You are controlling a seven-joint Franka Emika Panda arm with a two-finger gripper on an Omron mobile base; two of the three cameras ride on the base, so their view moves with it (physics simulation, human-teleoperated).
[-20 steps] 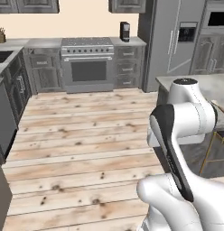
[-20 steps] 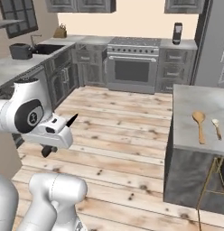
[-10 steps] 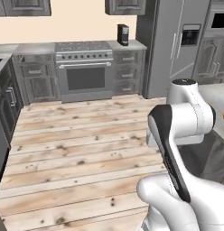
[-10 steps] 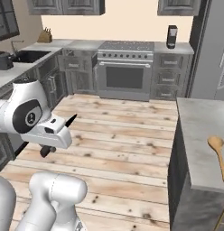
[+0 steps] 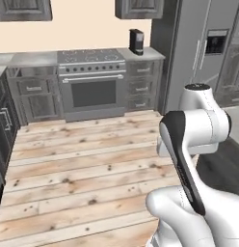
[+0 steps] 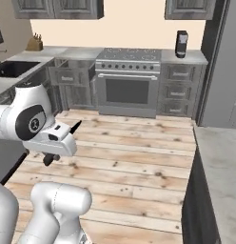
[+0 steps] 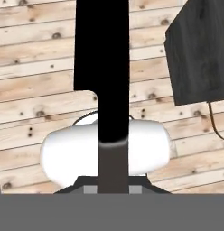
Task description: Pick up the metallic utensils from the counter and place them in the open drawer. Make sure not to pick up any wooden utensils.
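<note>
Knife (image 7: 102,58) in transit: the slim all-dark kitchen knife rises up the middle of the hand view, its broad black blade above and its narrower handle running down between the fingers, which are closed on that handle. In the right base view the gripper (image 6: 67,133) hangs beside the arm's white forearm, with the dark blade tip jutting up and forward from it, above the plank floor (image 6: 134,157). Part of the light grey marbled worktop (image 6: 220,167) shows at the right edge of that view; no utensils can be made out on the visible part. The open drawer cannot be identified with certainty; a drawer-like opening stands in the base cabinets left of the oven (image 6: 129,90), but whether it is the target is unclear.

Handling, as judged: the knife is stiff, light and smooth, so it may pivot or slide in a narrow two-finger hold if swung quickly. The handle is the right place to grip, close to the blade for balance. For release, the blade should be lowered flat and lengthwise into the drawer, clear of the front panel and bar handle.
</note>
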